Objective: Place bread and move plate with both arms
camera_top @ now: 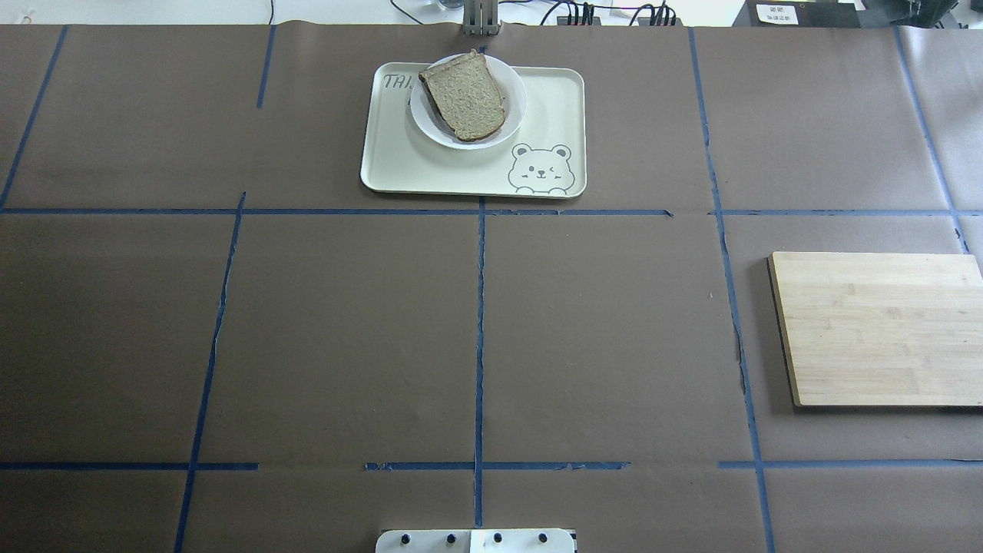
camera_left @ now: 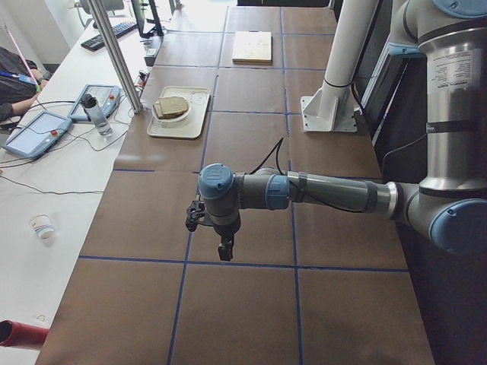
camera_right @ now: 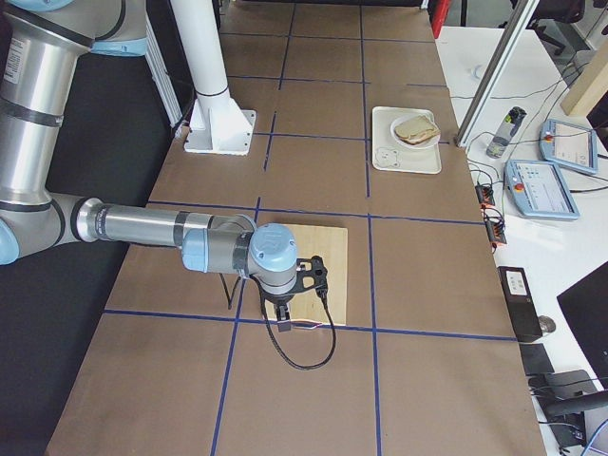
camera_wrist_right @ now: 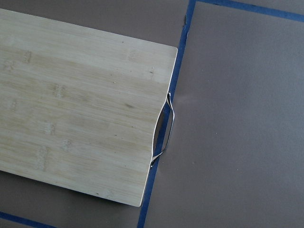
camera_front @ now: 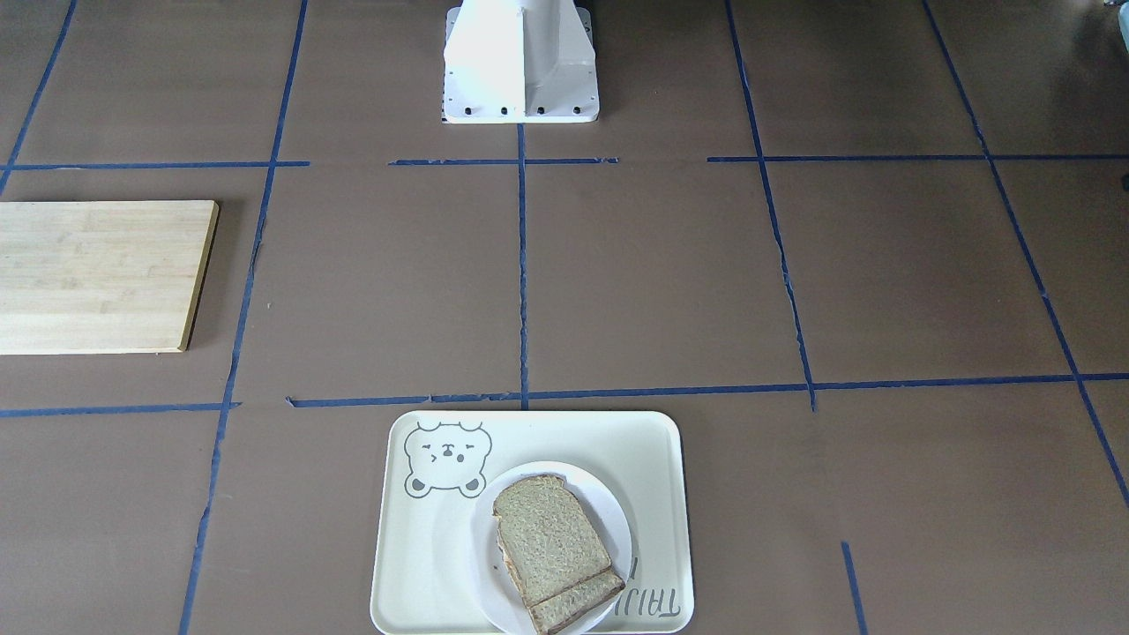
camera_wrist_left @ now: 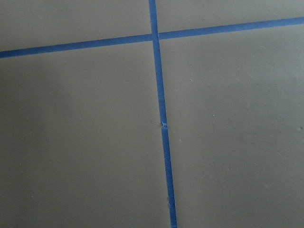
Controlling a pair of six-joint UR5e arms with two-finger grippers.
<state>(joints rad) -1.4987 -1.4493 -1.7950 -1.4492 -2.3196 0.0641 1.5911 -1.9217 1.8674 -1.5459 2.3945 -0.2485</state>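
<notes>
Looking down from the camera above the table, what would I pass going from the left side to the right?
White plate carrying the bread → bear drawing (both on the cream tray) → wooden board.

The bread [camera_top: 463, 96] lies on the plate [camera_top: 516, 104], itself on the tray [camera_top: 384, 157]; cutting board [camera_top: 875, 326] well right

I see a robotics lab: a paper-covered table [camera_top: 614, 338] gridded with blue tape [camera_top: 479, 346], a white pedestal [camera_front: 520, 62] at its robot-side edge, teach pendants [camera_right: 541, 187] and a keyboard [camera_left: 112, 34] beyond its far edge.
</notes>
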